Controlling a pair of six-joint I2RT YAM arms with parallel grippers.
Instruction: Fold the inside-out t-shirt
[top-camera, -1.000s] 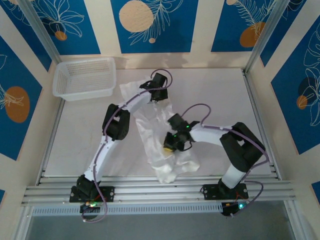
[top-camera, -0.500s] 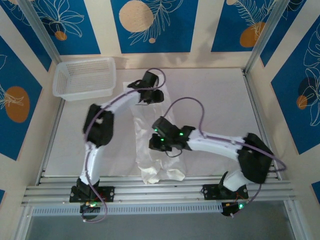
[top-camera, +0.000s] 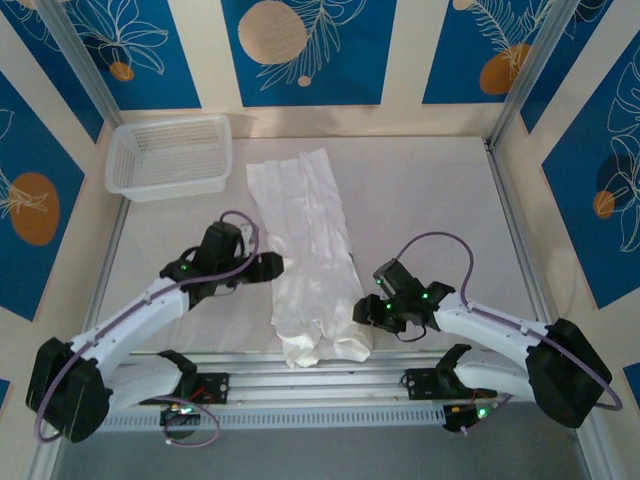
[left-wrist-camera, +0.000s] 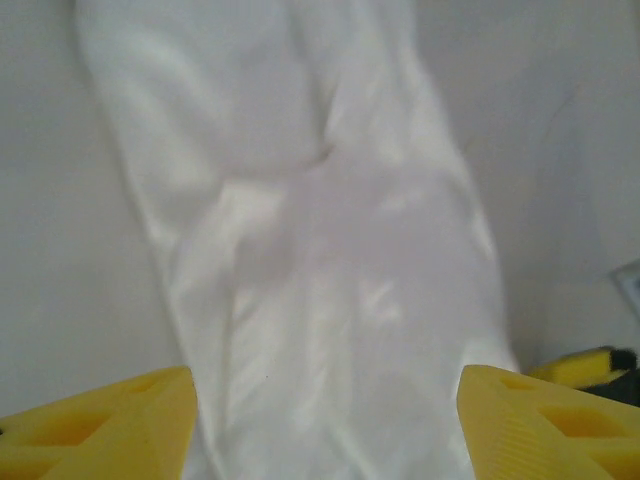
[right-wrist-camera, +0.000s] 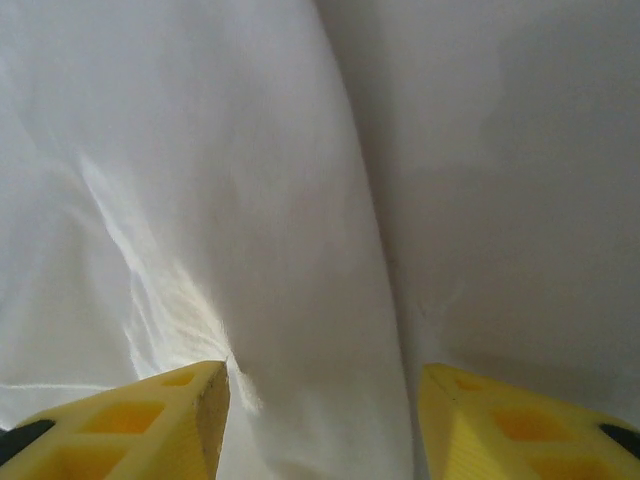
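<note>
**Workpiece.** The t-shirt lies on the table as one long, narrow strip. It runs from the far side, just right of the basket, down to the near edge. The far end is flatter and a little wider. The near end is bunched and creased.

**Left gripper.** The left gripper is raised at the left edge of the strip, past the midpoint towards the near end, and points across the cloth. In the left wrist view its yellow fingers stand wide apart in the two lower corners. White cloth spans the whole gap between them. Nothing is clamped. The fingertips are clear of the fabric.

**Right gripper.** The right gripper sits at the right edge of the strip, close to the bunched near end. In the right wrist view its fingers are also spread wide and hold nothing. The edge of the shirt runs up between them, with cloth to the left of that edge and bare table to the right.
</note>
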